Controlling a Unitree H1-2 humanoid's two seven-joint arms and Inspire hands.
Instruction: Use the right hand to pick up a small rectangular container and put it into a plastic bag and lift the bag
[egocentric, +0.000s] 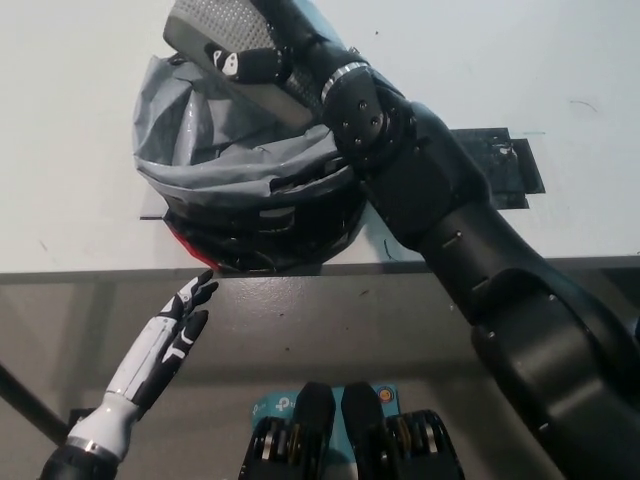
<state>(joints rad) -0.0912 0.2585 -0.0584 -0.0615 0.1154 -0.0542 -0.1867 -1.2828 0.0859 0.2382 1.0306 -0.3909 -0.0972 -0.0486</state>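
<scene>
One step of three looks done to us: our right hand (262, 62) has its fingers (240, 64) wrapped around the small rectangular container (225, 45), which we hold tilted in the air over the far rim of the plastic bag (190, 140). The container is not yet inside; putting it in and lifting the bag are both left, by our judgement. The grey bag lines a dark round basket (265, 235) standing on the white worktop (70, 120) near its front edge. Our left hand (170, 340) rests below that edge, fingers apart and holding nothing. A dark flat patch (505, 170) lies on the worktop beside our right arm, clear of the bag. Nothing blocks the bag's mouth.
</scene>
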